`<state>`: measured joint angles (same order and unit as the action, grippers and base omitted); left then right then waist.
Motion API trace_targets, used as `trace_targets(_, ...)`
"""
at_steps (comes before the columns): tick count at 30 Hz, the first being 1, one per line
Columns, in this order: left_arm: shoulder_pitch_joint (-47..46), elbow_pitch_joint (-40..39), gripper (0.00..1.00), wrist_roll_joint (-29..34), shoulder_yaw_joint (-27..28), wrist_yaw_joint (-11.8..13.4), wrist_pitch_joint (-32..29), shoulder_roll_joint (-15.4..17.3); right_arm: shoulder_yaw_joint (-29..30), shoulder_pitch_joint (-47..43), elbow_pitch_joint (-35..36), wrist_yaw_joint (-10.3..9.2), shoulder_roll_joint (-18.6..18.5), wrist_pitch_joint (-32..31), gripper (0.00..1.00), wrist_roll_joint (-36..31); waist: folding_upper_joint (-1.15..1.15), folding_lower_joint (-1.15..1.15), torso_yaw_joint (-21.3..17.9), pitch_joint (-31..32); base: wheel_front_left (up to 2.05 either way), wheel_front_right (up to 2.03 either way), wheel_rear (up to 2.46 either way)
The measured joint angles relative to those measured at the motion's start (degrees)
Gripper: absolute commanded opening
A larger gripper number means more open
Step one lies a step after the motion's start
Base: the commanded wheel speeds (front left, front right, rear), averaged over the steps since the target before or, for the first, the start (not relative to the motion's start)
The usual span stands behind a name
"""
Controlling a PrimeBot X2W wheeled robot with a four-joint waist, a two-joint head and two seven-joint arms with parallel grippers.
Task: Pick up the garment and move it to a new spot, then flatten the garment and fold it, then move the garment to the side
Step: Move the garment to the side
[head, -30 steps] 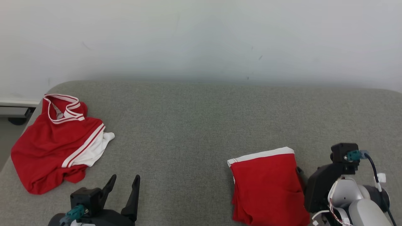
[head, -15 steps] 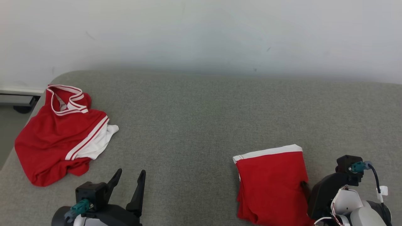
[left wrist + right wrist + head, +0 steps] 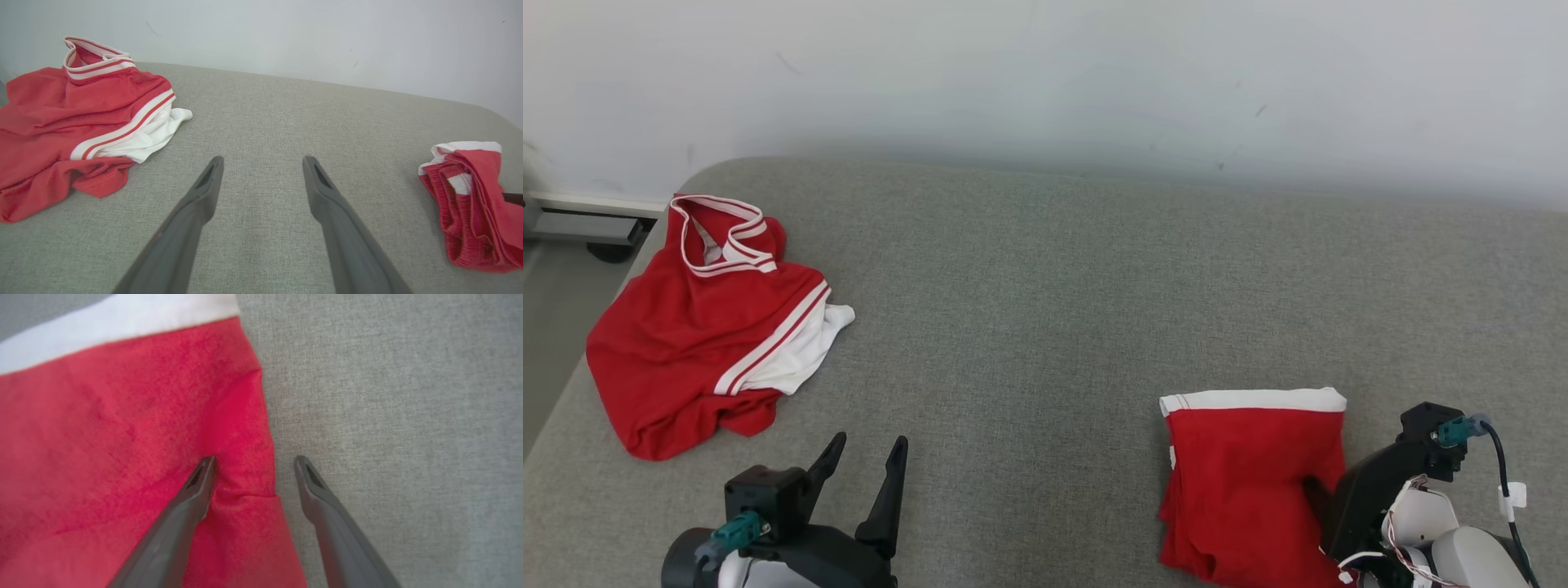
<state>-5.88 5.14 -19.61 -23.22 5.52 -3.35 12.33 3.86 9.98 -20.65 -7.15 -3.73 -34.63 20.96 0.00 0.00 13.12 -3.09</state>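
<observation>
Right gripper (image 3: 253, 465): fingers spread, nothing clamped. One tip on red cloth of folded garment (image 3: 122, 437), other tip on bare grey cushion (image 3: 388, 416) just beside garment's side edge, so edge runs between tips. Garment lies flat at cushion's near right, white band (image 3: 1254, 399) on far side. Left gripper (image 3: 261, 163): fingers apart, empty, over bare cushion at near left. Second red-and-white garment (image 3: 703, 327) crumpled at far left, well apart from folded one. White wall (image 3: 1045, 73) behind.
</observation>
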Motion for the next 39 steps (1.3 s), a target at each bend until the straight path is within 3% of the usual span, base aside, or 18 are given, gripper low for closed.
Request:
trace_targets(1,-0.3,0.0,1.00,0.0,0.0,0.0,0.0,0.0,0.1,0.1,-0.3,0.00,0.0,0.0,1.00,0.2,0.00,0.00,0.2,-0.1,0.00,0.00,0.00)
trace_targets(2,-0.4,0.0,1.00,0.0,0.0,0.0,0.0,0.0,0.1,0.2,-0.7,0.00,0.0,0.0,0.86,0.2,0.00,0.00,0.3,-0.2,0.00,0.00,0.00)
trace_targets(3,-0.4,0.0,1.00,0.0,0.1,0.0,0.0,0.0,0.2,0.6,-1.3,0.00,0.0,0.0,0.31,0.3,0.00,0.00,0.4,-0.4,0.00,0.00,0.00)
trace_targets(4,-0.4,0.0,1.00,0.0,0.1,0.0,0.0,0.0,0.5,1.0,-1.6,0.00,0.0,0.0,0.08,0.5,0.00,0.00,0.5,-0.5,0.00,0.00,0.00)
trace_targets(5,-0.4,0.0,1.00,0.0,0.1,0.0,0.0,0.0,0.6,1.3,-1.7,0.00,0.0,0.0,0.00,0.7,0.00,0.00,0.6,-0.6,0.00,0.00,0.00)
trace_targets(14,-0.4,0.2,1.00,0.0,0.3,0.0,0.0,0.0,-0.6,3.8,-3.1,0.97,-2.2,-0.1,0.00,-0.2,0.00,0.00,0.8,-1.1,0.00,0.00,0.00)
trace_targets(23,-0.3,0.0,1.00,0.0,1.9,0.1,0.4,0.5,1.0,7.0,-3.0,4.07,-12.2,0.4,0.00,-2.3,0.00,0.00,-1.0,-1.1,0.00,0.00,0.00)
trace_targets(39,-0.6,-1.7,1.00,0.1,2.0,0.1,0.4,1.1,9.8,7.8,-9.0,5.98,-25.2,7.2,0.00,-2.4,0.00,0.00,-1.6,-3.3,0.00,0.00,0.00)
